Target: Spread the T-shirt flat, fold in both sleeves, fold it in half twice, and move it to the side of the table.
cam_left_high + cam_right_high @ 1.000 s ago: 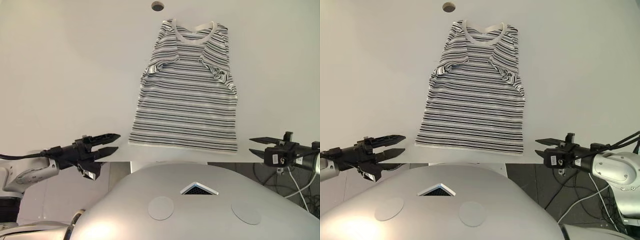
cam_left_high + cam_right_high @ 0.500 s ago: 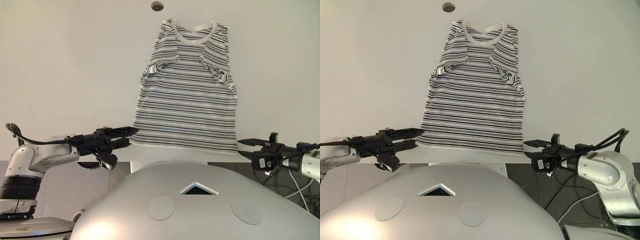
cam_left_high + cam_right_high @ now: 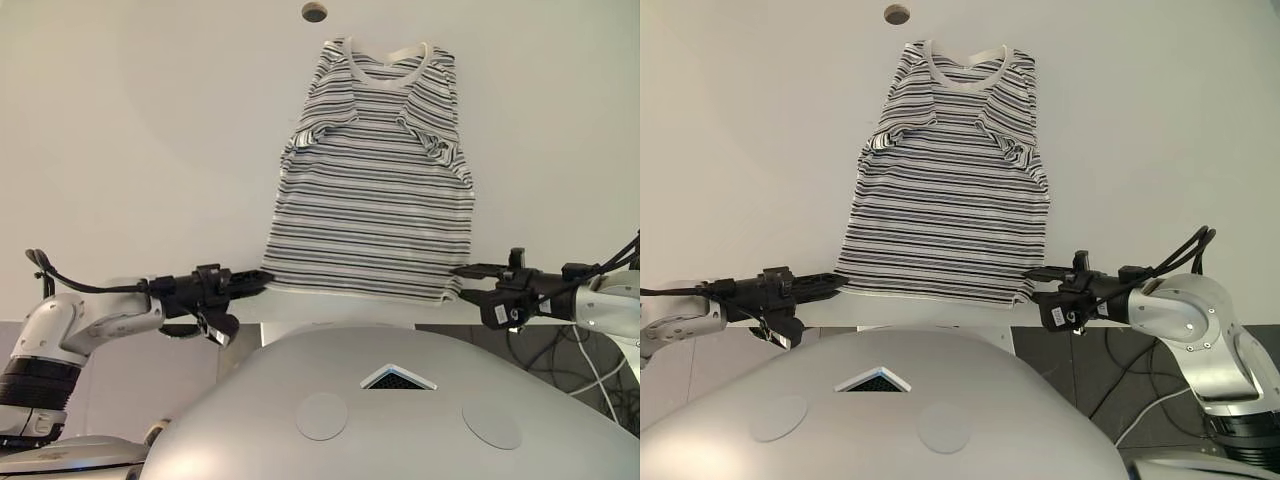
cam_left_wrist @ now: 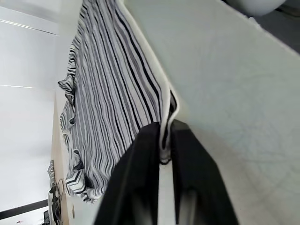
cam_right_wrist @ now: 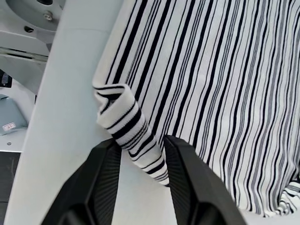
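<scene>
The striped T-shirt (image 3: 375, 190) lies flat on the white table (image 3: 140, 160), collar at the far side and both sleeves folded in over the chest. My left gripper (image 3: 262, 277) is at the near left hem corner. In the left wrist view it (image 4: 165, 140) is shut on the white hem edge. At the near right hem corner is my right gripper (image 3: 462, 272). The right wrist view shows it (image 5: 140, 159) still open around a bunched-up roll of the hem, and that corner is pushed inward.
A small dark round disc (image 3: 315, 12) sits on the table beyond the collar. The table's front edge (image 3: 330, 312) runs just below the hem. Bare tabletop lies to the left and right of the shirt.
Both arms moved inward from beyond the shirt's sides to the near hem corners. The left gripper, open before, closed on the hem. The right corner got pushed in and bunched.
</scene>
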Robot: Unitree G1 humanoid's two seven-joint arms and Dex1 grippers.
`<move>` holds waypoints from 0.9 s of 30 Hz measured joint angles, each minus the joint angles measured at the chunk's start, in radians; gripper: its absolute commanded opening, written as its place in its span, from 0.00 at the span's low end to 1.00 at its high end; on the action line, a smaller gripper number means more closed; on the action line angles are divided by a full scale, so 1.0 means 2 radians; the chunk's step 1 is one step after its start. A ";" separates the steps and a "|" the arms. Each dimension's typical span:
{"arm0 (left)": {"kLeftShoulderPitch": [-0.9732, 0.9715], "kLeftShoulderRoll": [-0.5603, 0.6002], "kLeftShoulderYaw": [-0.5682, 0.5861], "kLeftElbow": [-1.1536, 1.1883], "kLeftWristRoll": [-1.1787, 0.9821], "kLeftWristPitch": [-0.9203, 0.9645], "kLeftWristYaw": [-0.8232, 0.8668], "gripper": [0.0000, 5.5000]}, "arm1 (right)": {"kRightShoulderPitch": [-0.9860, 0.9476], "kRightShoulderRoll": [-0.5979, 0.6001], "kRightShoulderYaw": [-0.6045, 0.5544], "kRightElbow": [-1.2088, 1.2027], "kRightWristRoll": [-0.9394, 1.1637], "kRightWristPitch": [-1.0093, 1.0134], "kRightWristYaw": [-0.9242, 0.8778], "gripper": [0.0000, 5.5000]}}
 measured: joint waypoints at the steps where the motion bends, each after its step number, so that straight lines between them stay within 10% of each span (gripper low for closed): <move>1: 0.000 0.002 -0.002 -0.002 -0.001 0.002 -0.001 0.00 | 0.002 0.000 0.000 0.000 0.001 0.000 0.000 0.17; 6: -0.004 0.008 -0.012 -0.001 -0.009 0.009 -0.001 0.00 | 0.006 -0.002 -0.004 -0.001 0.003 0.001 0.001 0.01; 20: 0.003 0.042 -0.043 0.023 -0.076 0.013 -0.017 0.00 | 0.028 0.001 -0.043 -0.026 0.107 0.018 -0.002 0.00; 27: 0.062 0.144 -0.058 -0.055 -0.352 0.114 -0.109 0.00 | 0.054 0.001 -0.102 -0.033 0.177 0.011 0.019 0.00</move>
